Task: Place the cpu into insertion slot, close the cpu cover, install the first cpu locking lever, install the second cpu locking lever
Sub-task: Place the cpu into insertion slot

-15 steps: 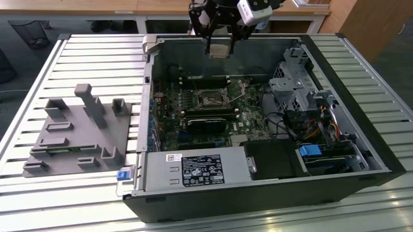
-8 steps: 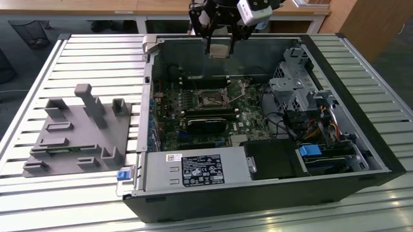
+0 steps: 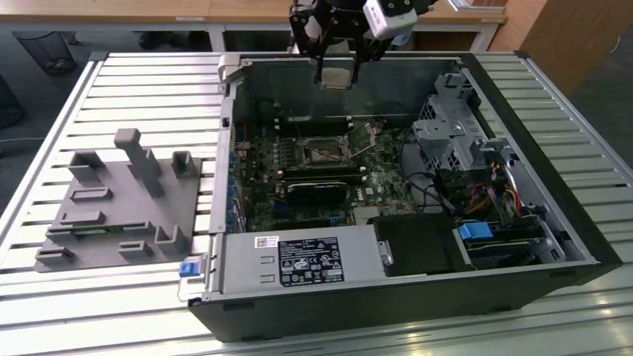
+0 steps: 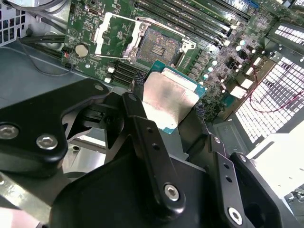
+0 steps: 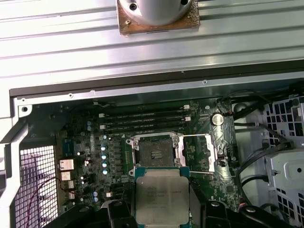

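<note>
Pinching small silvery-tan square cpu (image 5: 158,197) in black gripper (image 3: 336,74), well apart from empty silver-rimmed insertion slot (image 5: 153,151); thin silver-frame cpu cover (image 5: 195,153) open beside it. Not yet seated, covered or locked.

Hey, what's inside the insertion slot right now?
Nothing: the insertion slot lies bare, its dark centre exposed, with the cpu cover swung open beside it. The cpu sits in the gripper above the board, hiding some board behind it.
</note>
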### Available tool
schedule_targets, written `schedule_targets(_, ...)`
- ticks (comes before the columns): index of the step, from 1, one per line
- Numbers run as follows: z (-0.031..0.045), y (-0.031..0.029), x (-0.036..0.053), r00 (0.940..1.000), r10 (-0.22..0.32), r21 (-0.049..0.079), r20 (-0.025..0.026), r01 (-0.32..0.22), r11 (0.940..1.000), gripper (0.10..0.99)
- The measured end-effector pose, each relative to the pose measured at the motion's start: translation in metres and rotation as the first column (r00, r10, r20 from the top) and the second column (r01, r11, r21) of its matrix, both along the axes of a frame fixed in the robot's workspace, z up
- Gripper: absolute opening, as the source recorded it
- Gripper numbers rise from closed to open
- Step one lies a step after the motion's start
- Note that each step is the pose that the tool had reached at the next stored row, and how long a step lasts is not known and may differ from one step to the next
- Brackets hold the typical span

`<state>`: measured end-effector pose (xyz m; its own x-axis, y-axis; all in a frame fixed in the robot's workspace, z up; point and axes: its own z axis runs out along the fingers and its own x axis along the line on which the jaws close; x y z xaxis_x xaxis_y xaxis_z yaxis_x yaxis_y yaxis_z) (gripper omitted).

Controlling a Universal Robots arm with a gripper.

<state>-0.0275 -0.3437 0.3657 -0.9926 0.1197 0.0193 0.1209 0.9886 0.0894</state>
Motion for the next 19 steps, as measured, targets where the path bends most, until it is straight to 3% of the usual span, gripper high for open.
schedule_targets(15, -0.0004, 0.0001, -0.0003, 0.9999, -0.013, 0.000, -0.0001, 0.013, 0.9999, 0.541)
schedule_targets(19, -0.0006, 0.0001, -0.0014, 0.9993, -0.038, 0.000, -0.0001, 0.038, 0.9993, 0.541)
